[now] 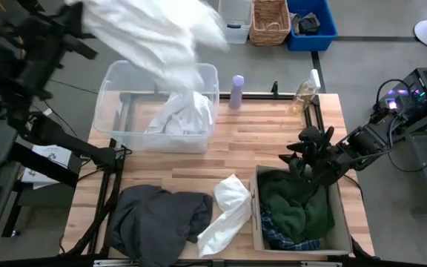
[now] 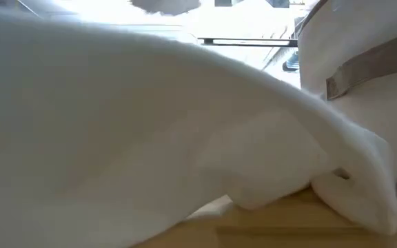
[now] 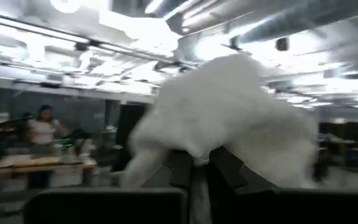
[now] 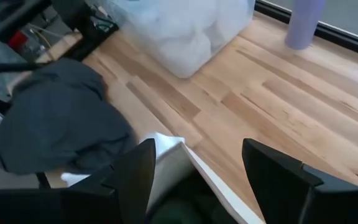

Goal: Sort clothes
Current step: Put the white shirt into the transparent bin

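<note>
My left gripper (image 1: pixel 87 18) is raised high over the table's far left and is shut on a white garment (image 1: pixel 161 37), which drapes down toward the clear plastic bin (image 1: pixel 110 81). My right gripper (image 1: pixel 302 159) is open and empty above the cardboard box (image 1: pixel 339 222). The box holds a dark green garment (image 1: pixel 295 204) and a blue-and-white plaid shirt (image 1: pixel 280 233). A dark grey garment (image 1: pixel 154 215) lies at the near edge. Another white garment (image 1: pixel 228 211) lies beside the box and fills the low view (image 2: pixel 150 138). My left gripper pinches a bunched part of the white garment (image 3: pixel 197 152) between its two fingers (image 3: pixel 180 169); one layer or several, I cannot tell. The cloth billows beyond the fingertips. The garment is lifted high and swings through the air, its lower end (image 1: pixel 180 115) reaching into the clear bin.
A lilac bottle (image 1: pixel 237 91) and a clear bottle (image 1: pixel 306 93) stand at the table's far edge. A wicker basket (image 1: pixel 270 22) and a blue bin (image 1: pixel 313 33) sit beyond the table. Bare wood (image 1: pixel 250 141) lies between the bin and the box.
</note>
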